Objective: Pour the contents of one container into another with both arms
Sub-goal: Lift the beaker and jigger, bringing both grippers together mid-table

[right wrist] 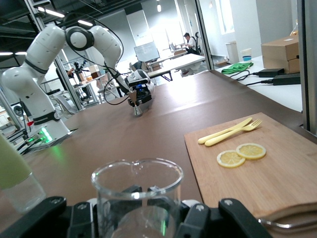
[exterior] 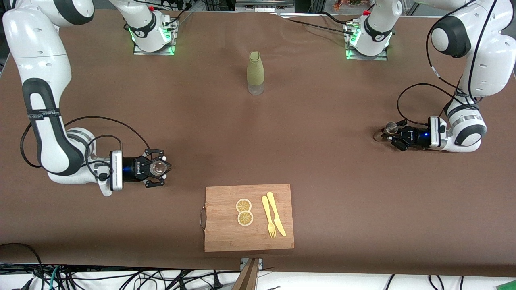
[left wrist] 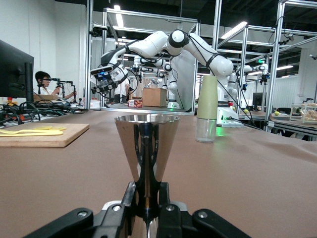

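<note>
Right gripper (exterior: 161, 168) raised at right arm's end of table, fingers clamped on clear glass tumbler (exterior: 157, 167), tumbler upright with spouted rim (right wrist: 137, 171). Wooden cutting board (exterior: 225, 237) near front camera: two lemon slices (exterior: 244, 212), yellow plastic fork (exterior: 268, 217) and knife (exterior: 276, 214) side by side. Green-sleeved bottle (exterior: 255, 73) upright mid-table, farther from camera. Left gripper (exterior: 393, 134) low at left arm's end, fingers closed on waist of metal jigger (left wrist: 147, 147), jigger upright.
</note>
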